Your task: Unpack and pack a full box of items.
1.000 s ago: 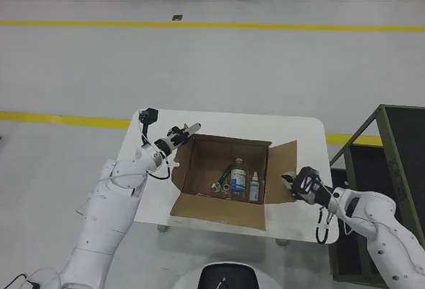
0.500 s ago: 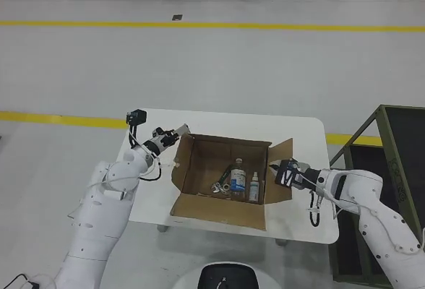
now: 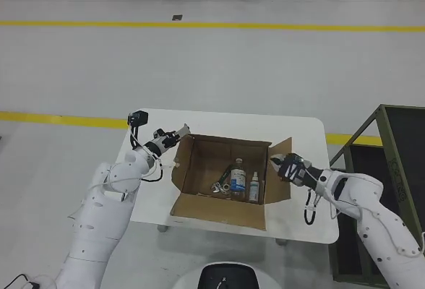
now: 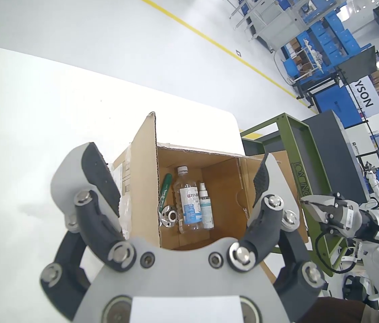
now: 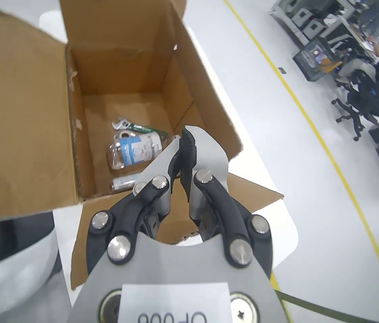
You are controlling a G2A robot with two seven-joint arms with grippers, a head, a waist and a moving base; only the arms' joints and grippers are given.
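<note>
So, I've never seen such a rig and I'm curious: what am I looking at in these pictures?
This is a two-armed robot at a table. One picture looks down from above its arms; the other two come from cameras on its wrists, each showing that arm's jaws up close. On the table stands an open box holding a bottle, a spray bottle and a wrench. The jaws of the left arm stand open near the left flap; those of the right arm are shut near the right flap, nothing between them.
</note>
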